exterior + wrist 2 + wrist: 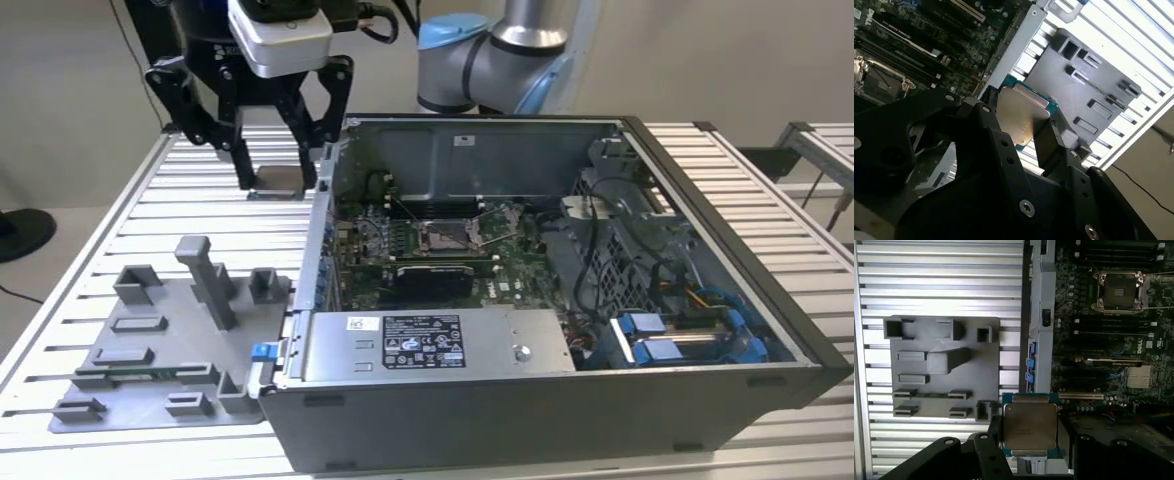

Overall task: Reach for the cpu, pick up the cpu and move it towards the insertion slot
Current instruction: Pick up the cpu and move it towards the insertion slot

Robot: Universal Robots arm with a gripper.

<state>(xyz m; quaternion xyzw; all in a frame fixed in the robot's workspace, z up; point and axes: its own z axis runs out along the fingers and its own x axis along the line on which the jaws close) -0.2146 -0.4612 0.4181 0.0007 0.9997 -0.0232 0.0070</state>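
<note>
The end effector [280, 180] is clamped on the cpu [1029, 426], held above the tabletop just outside the computer case wall [324, 215]; the insertion slot [445, 236] lies inside the case, toward the exterior view's right.

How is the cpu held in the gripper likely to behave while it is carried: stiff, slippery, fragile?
The cpu is a thin flat plate, so probably stiff and light. Its smooth metal top looks slippery. The gripper holds it by its edges above the table, so a slip could mean a damaging drop.
</note>
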